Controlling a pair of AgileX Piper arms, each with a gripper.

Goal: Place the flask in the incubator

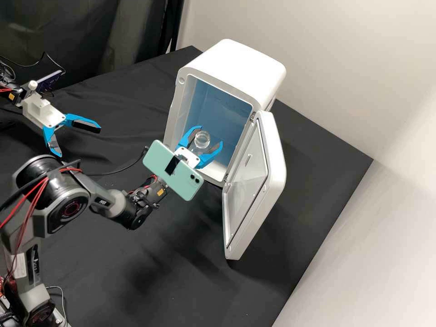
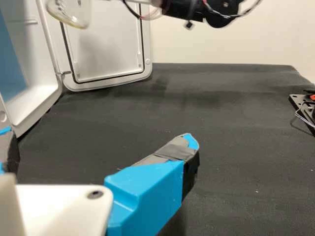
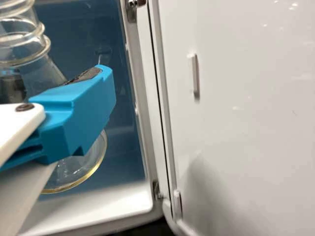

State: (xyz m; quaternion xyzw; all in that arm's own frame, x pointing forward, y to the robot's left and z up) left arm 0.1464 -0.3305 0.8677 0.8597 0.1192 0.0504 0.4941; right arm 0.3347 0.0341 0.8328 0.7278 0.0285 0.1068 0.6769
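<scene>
Black bench [image 1: 136,272], door [image 1: 268,181] hanging open near right. Right gripper [image 1: 210,137] pinches flask [image 3: 74,172] at the neck, just inside incubator [image 1: 236,68], well clear of its floor. Left gripper [image 1: 78,141] spread, empty, well left. Remaining, I judge: set down, release, withdraw, maybe shut door.

The black bench [image 1: 181,272] carries a white incubator [image 1: 245,68] (door swung open).

Bench surroundings: black cloth [image 1: 281,190], dark curtain [image 1: 91,32], white wall [image 1: 363,68].
The black cloth spreads under the left gripper's [image 1: 77,140] jaws; the dark curtain hangs behind them, the white wall stands well apart, and loose wires [image 2: 301,114] lie on the cloth well ahead.
</scene>
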